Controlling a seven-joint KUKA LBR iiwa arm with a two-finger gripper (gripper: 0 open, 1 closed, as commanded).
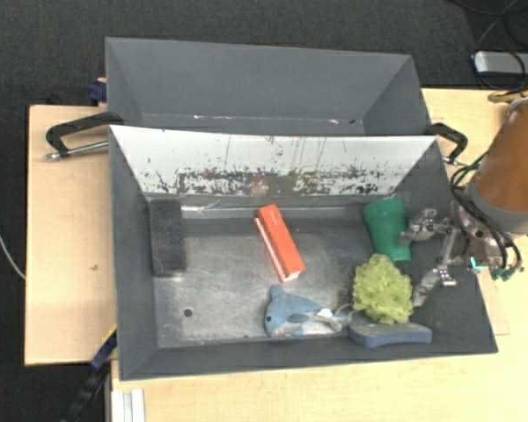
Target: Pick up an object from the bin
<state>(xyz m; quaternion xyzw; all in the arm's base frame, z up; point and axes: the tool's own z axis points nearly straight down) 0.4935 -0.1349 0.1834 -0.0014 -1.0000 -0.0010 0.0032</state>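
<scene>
Camera view: gripper (415, 259) seen at right side of bin (128, 236), fingers spread wide, nothing held between. Yellow-green fluffy lump (383, 290) found just beside it, front-right; green cup (387, 227) just behind. Lump judged light, soft, squashy; best pinched across middle. Fingertip contact hard to make out.

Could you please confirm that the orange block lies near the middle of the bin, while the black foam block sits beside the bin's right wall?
Not quite. The camera view shows the black foam block beside the left wall of the bin, not the right. The orange block does lie near the middle.
</scene>
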